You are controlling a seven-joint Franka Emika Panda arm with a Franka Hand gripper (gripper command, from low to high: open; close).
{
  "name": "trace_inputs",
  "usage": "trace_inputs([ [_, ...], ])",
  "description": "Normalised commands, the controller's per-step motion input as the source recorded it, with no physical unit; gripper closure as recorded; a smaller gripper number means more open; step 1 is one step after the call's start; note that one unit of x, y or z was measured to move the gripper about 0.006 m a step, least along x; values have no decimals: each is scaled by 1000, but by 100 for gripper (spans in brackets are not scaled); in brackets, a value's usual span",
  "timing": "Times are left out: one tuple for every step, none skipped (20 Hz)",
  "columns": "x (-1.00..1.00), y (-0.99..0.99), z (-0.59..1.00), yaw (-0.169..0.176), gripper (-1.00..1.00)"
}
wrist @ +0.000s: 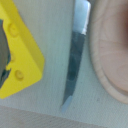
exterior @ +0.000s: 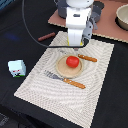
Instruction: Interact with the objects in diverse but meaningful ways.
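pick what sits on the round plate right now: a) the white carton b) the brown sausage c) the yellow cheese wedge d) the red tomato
d, since the exterior view shows the red tomato resting in the middle of the tan plate, while the sausage and white carton lie off the placemat on the dark table.

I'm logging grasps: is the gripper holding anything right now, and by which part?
Cannot be told. The gripper hangs low over the mat, hiding its jaws; the wrist view shows the cheese close by, but no clear grip.
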Motion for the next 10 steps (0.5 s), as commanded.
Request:
trace_inputs([
  [-323,577,77,77,-100],
  [-397,529,71,76,-100],
  [-406,526,57,75,-100],
  [-423,531,29,79,-100],
  [-463,509,9,81,-100],
  [-483,469,0,84,-100],
  [-517,423,0,87,-100],
  [-526,326,0,87,-100],
  [-520,186,-29,80,-100],
  [-474,80,-54,74,-100],
])
